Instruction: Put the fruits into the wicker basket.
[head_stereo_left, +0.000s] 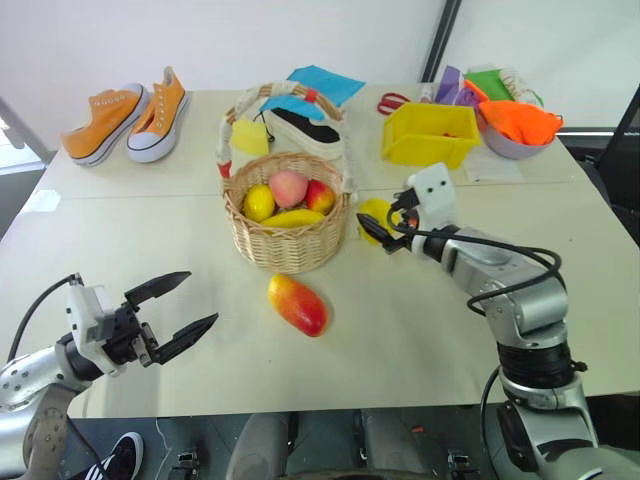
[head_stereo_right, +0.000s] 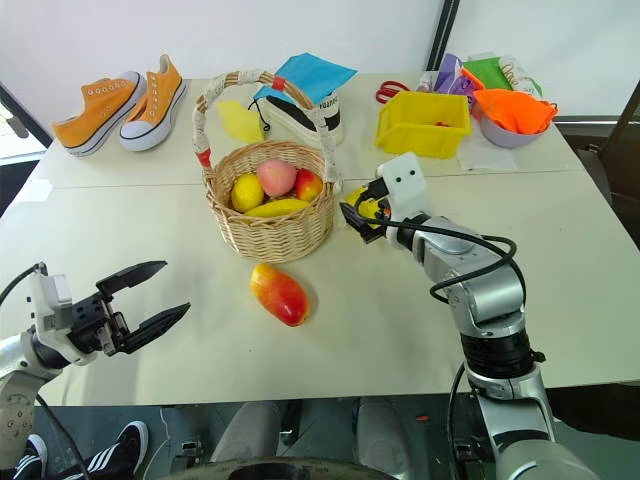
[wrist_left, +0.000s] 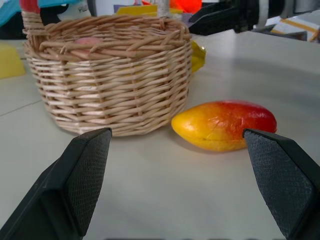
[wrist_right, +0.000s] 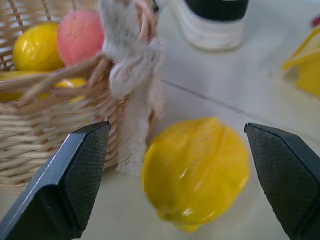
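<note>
The wicker basket (head_stereo_left: 288, 228) stands mid-table and holds a lemon (head_stereo_left: 259, 202), a peach (head_stereo_left: 288, 186), a red apple (head_stereo_left: 320, 196) and a banana (head_stereo_left: 291, 218). On the table just in front of it lies a red-and-yellow mango (head_stereo_left: 298, 304). A lumpy yellow fruit (wrist_right: 197, 170) rests against the basket's right side, by the handle's foot. My right gripper (head_stereo_left: 372, 232) is open, its fingers still above and short of that yellow fruit without closing on it. At the near left my left gripper (head_stereo_left: 200, 298) is open and empty, pointing toward the mango (wrist_left: 225, 125).
Behind the basket sits a black-and-white shoe (head_stereo_left: 305, 125). A pair of orange sneakers (head_stereo_left: 125, 120) is at the far left. A yellow plastic bin (head_stereo_left: 430, 135) and a grey bowl of orange cloth (head_stereo_left: 517, 130) stand at the far right, beside red scissors (head_stereo_left: 392, 102).
</note>
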